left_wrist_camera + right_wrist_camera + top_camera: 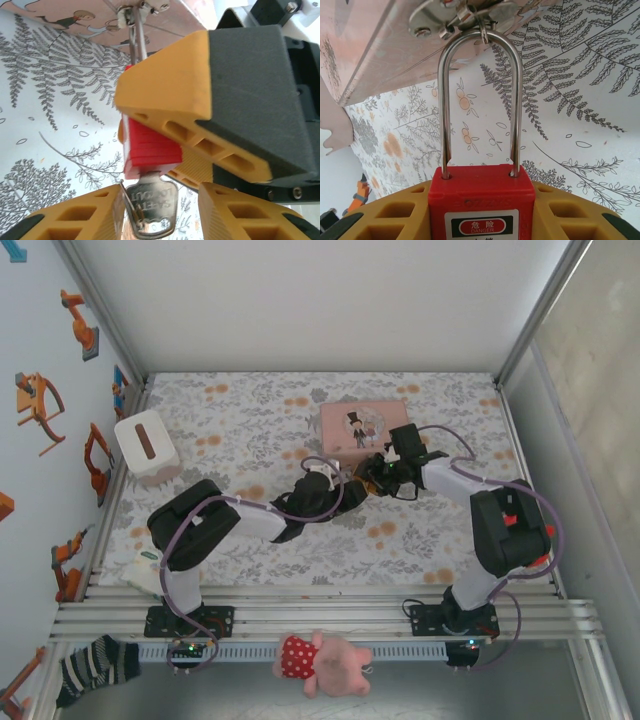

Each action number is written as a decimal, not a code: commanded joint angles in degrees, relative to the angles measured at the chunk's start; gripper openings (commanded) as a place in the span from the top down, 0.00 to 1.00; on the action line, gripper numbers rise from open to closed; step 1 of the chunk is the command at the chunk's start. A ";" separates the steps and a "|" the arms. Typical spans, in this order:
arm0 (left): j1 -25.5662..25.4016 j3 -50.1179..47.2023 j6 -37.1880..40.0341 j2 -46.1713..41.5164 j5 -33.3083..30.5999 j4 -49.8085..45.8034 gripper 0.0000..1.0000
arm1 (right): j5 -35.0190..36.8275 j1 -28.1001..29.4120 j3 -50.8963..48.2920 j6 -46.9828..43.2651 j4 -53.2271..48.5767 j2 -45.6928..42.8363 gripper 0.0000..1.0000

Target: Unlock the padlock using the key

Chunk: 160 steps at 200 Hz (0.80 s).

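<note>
One claw [481, 222], the right, clamps the padlock [481, 192] body.

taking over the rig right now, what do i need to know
Left end effector: fingers on either side of the key, grip unclear.
Right end effector: shut on the padlock.
The padlock is hooked through the latch of the pink box, with the key in its keyhole.
Done: key inserted.
Left: turn the key and pull the shackle free; both its legs look seated.
</note>
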 commanded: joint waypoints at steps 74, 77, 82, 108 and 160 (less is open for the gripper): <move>0.20 2.01 3.20 0.40 0.61 -2.83 0.77 | -1.18 -0.21 -1.15 0.00 3.36 -5.03 0.67; 0.20 2.10 3.35 0.32 0.68 -3.01 0.78 | -1.09 -0.21 -1.15 -0.12 3.23 -5.08 0.67; 0.20 2.22 3.53 0.23 0.72 -3.20 0.80 | -1.10 -0.21 -1.15 -0.30 3.14 -5.11 0.66; 0.20 2.26 3.65 -0.08 0.97 -3.63 0.85 | -0.52 -0.29 -0.13 -2.35 1.66 -5.03 0.55; 0.20 1.98 3.63 -0.01 1.45 -4.21 0.89 | 1.19 -4.53 -0.10 -5.74 -3.16 -10.41 0.44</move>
